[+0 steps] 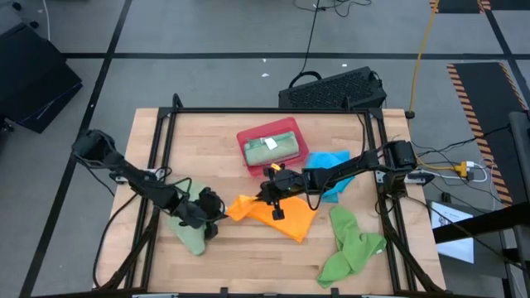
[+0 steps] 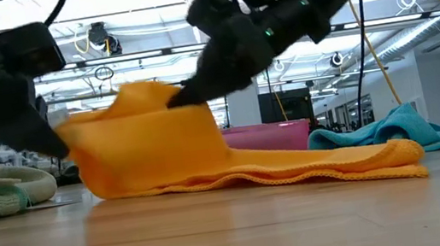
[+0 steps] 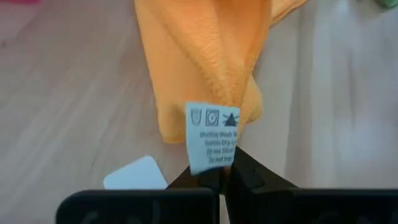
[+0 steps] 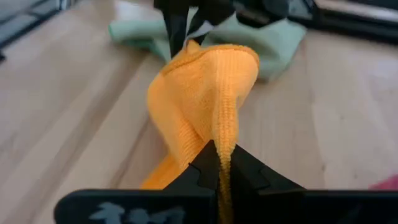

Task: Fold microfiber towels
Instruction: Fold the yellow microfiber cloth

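Orange towel (image 1: 277,213): one, lying near the middle of the desk (image 1: 232,136), just in front of the red tray (image 1: 248,153). Both hands grip it. Left hand (image 1: 217,212) is clamped on the corner of the orange towel farthest from the tray's right end, at the white care label (image 3: 211,137). Right hand (image 1: 275,192) is pinched shut on a fold of the same towel, on the edge nearest the tray. From the low view the gripped part of the towel is lifted into a hump off the desk, while the remainder trails flat along the wood.

Sage green towels: two. One (image 1: 192,234) lies crumpled under and beside the left hand, to the left of the orange towel. The other (image 1: 277,147) sits folded inside the red tray.

Bright blue towel (image 1: 331,170): one, bunched just beside the tray's right end, partly under the right arm, close to the orange towel's edge.

Bright green towel (image 1: 352,246): one, crumpled, well apart from the tray, towards the desk's front right corner.

Red tray: one, rigid, rectangular, at the back centre of the desk.

Small white card (image 3: 135,174): one, flat on the desk by the left hand
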